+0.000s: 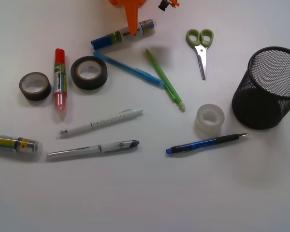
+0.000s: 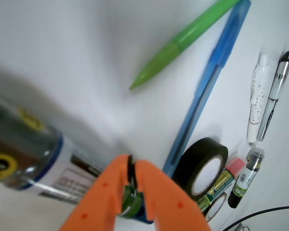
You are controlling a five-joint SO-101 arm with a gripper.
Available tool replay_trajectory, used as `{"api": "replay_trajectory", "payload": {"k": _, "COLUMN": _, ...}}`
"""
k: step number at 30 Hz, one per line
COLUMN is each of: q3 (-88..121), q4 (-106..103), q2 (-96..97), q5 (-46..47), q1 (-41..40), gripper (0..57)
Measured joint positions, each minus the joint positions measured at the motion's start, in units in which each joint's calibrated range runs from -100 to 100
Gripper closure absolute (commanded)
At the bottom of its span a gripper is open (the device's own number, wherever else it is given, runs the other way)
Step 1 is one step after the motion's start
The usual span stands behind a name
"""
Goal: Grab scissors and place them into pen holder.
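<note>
The scissors lie flat at the upper right in the front view, olive-green handles away from me and silver blades pointing toward the near edge. To their lower right stands the pen holder, a black mesh cup, upright. My orange gripper hangs at the top centre, well left of the scissors, over a blue-capped marker. In the wrist view the gripper has its jaws closed tip to tip with nothing held; that marker lies under them. Neither scissors nor pen holder shows in the wrist view.
A green pen and a blue pen lie between gripper and scissors. A clear tape roll and a blue-black pen lie near the holder. Black tape, brown tape, a red marker and two white pens lie on the left.
</note>
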Motion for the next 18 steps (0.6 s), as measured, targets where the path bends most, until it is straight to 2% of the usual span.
{"api": "replay_trajectory", "payload": {"k": 3, "q3": 2.25, "q4": -3.11, "q2": 0.00, "q5": 0.00, "q1": 1.04, "gripper": 33.5}}
{"api": "replay_trajectory", "payload": {"k": 7, "q3": 2.79, "q4": -17.11, "q2": 0.17, "q5": 0.00, "q1": 2.07, "gripper": 33.6}}
{"api": "replay_trajectory", "payload": {"k": 12, "q3": 2.79, "q4": -19.96, "q2": 0.09, "q5": -0.63, "q1": 3.55, "gripper": 33.7}}
{"api": "replay_trajectory", "payload": {"k": 18, "q3": -2.61, "q4": -19.96, "q2": 0.09, "q5": -9.62, "q1": 4.81, "gripper": 33.4}}
